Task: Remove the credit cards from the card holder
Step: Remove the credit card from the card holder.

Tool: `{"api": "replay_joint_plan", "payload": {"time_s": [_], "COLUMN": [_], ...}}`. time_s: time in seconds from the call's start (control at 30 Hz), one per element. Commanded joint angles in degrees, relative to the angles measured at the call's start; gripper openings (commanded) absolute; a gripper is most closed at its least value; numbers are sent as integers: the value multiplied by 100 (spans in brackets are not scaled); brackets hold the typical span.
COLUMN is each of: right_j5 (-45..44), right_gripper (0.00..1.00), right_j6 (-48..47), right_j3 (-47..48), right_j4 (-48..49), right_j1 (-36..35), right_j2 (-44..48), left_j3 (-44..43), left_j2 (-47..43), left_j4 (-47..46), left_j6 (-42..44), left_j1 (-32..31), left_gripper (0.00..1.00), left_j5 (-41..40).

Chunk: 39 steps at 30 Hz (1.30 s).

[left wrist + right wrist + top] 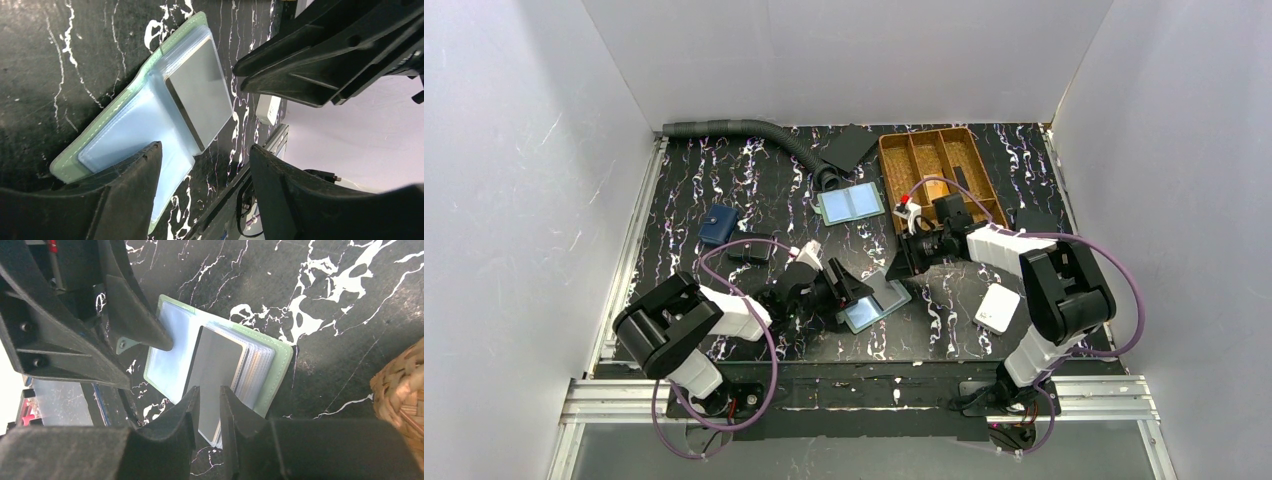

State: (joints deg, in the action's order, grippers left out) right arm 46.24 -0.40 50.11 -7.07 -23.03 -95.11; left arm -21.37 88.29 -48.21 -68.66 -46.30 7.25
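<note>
The card holder (pixel 876 304) lies open on the black marbled table, with a green edge and pale-blue clear sleeves (pixel 125 130). A grey credit card (pixel 220 360) lies face up on its stack of sleeves, and the card's near end is about flush with the sleeves' edge. It also shows in the left wrist view (pixel 200 95). My left gripper (pixel 206 146) is open, and one finger (pixel 165 345) rests on the blue panel. My right gripper (pixel 210 389) is over the card's near end. Its jaws stand only a narrow gap apart, and the card's face shows through the gap, not pinched.
A second holder with two pale-blue panels (pixel 851 203) lies farther back. A wicker tray (pixel 934 160) stands at the back right. A white box (pixel 997 307), a dark blue wallet (pixel 717 225), a black item (pixel 749 250) and a grey hose (pixel 744 130) are around. The table's front rail is close.
</note>
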Motion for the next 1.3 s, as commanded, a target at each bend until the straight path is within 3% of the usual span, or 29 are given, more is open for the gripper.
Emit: {"api": "replay_joint_plan", "payload": {"time_s": [0.0, 0.57, 1.27], "right_j5": [-133, -412, -375], "right_gripper": [29, 27, 12], "right_j6": [5, -50, 1], "right_j3": [163, 263, 410], "right_j4": [69, -149, -383], "right_j1": [-94, -167, -293], "right_j2": [-165, -271, -688], "left_j3": [-226, -466, -347], "left_j2": [2, 512, 838], "left_j4": [-180, -172, -154], "left_j6": [69, -18, -433], "left_j1": [25, 28, 89], "left_gripper": [61, 56, 43], "left_j5": [101, 95, -14]}}
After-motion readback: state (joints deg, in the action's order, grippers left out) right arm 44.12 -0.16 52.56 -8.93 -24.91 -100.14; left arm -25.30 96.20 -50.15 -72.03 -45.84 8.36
